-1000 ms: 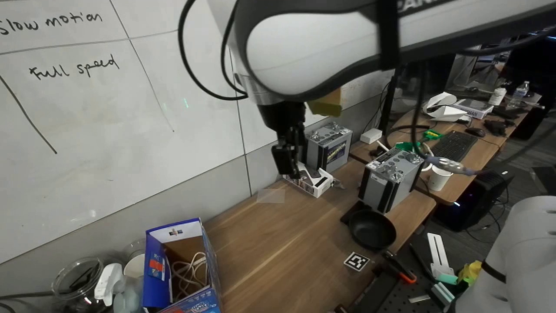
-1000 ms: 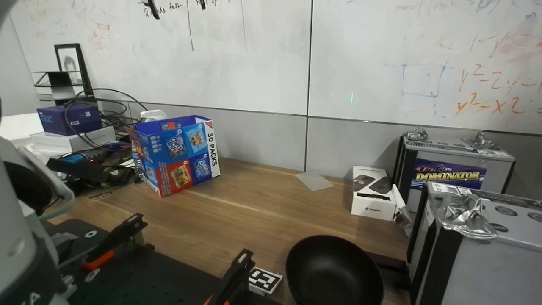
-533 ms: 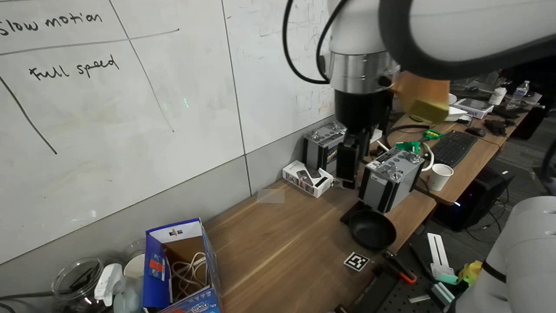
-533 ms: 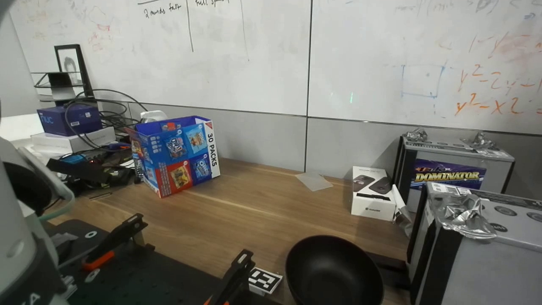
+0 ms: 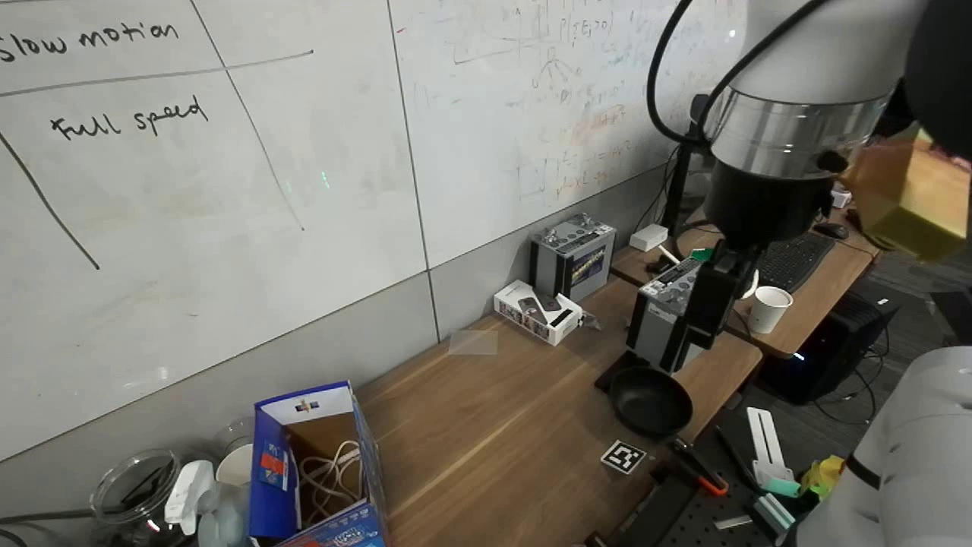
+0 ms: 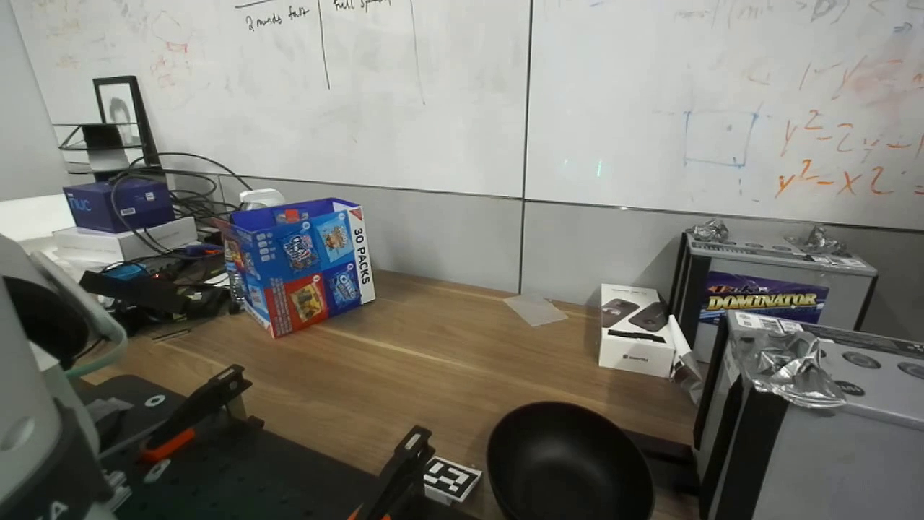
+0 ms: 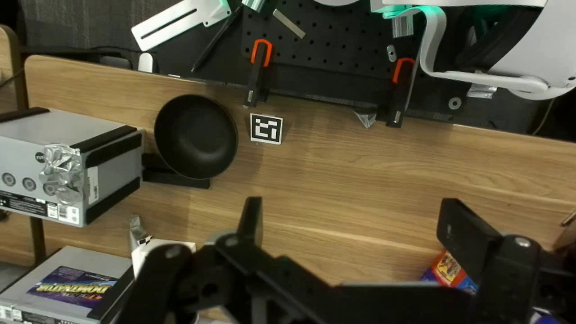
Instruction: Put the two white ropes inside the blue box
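Observation:
The blue box (image 5: 275, 463) stands open on the table by the whiteboard wall, with printed snack pictures on its front in an exterior view (image 6: 310, 267). White ropes (image 5: 331, 477) lie in loose tangled loops inside it; I cannot tell whether the loops are one cord or both. The box's inside is hidden in the other views. My gripper (image 5: 708, 315) hangs high above the pan side of the table, far from the box. In the wrist view my gripper (image 7: 352, 202) has its fingers wide apart with only table between them, and a corner of the box (image 7: 446, 269) shows behind one finger.
A black pan (image 6: 567, 462) and a marker card (image 6: 451, 477) sit near the table's front edge. Grey device boxes (image 6: 816, 433) and a white phone box (image 6: 635, 332) stand at one end. A clear jar (image 5: 137, 486) and a spray bottle (image 5: 190, 494) stand beside the blue box.
In an exterior view the arm and gripper have swung right, away from the blue box. In another, the fingertips at the top have left the picture. Box and ropes have not moved.

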Motion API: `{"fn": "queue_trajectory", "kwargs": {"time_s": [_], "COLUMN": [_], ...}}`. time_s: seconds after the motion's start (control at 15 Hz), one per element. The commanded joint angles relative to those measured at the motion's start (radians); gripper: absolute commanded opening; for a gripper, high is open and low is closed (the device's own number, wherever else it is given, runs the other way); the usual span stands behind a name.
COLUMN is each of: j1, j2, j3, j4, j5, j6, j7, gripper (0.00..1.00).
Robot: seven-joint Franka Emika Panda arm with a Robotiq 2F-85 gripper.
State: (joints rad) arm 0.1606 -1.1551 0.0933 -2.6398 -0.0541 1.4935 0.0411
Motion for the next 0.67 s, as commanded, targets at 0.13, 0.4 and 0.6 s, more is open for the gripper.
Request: {"fn": "queue_trajectory", "kwargs": {"time_s": [0.13,0.4,0.6], "j1": [-0.082,-0.105,-0.108], "j2": [0.03,0.061,0.08], "j3": [-0.063,-0.082,-0.08], "j4": [0.003,0.007,0.009], "j5": [0.021,0.023,0.024], "j6": [0.042,0.068,0.079], "j7": [0.004,-0.001,-0.003], "gripper": [1.0,1.0,1.0]}}
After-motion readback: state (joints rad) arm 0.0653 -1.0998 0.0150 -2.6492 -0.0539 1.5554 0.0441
